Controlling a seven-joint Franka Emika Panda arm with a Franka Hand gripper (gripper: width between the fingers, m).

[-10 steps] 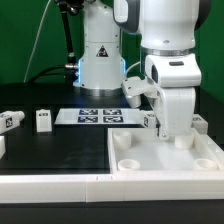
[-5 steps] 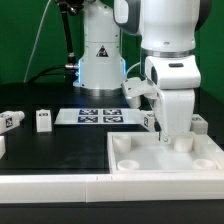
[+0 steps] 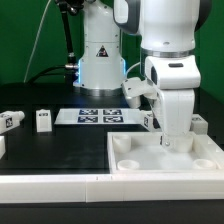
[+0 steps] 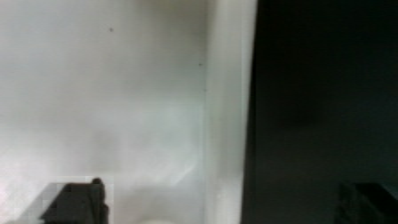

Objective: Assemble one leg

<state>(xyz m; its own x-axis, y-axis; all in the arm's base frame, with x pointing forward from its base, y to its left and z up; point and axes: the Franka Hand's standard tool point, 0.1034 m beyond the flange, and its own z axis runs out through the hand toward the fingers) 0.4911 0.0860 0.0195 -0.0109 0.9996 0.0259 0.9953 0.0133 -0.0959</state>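
Note:
My gripper (image 3: 175, 143) hangs over the far edge of the large flat white square piece (image 3: 165, 170). In the wrist view the gripper (image 4: 224, 205) is open, its dark fingertips (image 4: 75, 204) wide apart with the white piece's edge between them. Below them lie the white piece (image 4: 125, 100) and the black table (image 4: 329, 100). One leg (image 3: 148, 121), a small white post with a tag, stands just to the exterior view's left of the gripper. Two more legs (image 3: 43, 120) (image 3: 12, 120) stand far off at the exterior view's left.
The marker board (image 3: 95, 116) lies flat in the middle of the black table. The robot's white base (image 3: 100, 60) stands behind it. Round sockets (image 3: 130, 163) sit in the white piece's corners. A white bar (image 3: 50, 186) runs along the front.
The gripper has shifted only very slightly over the white piece's far edge. The legs have not moved.

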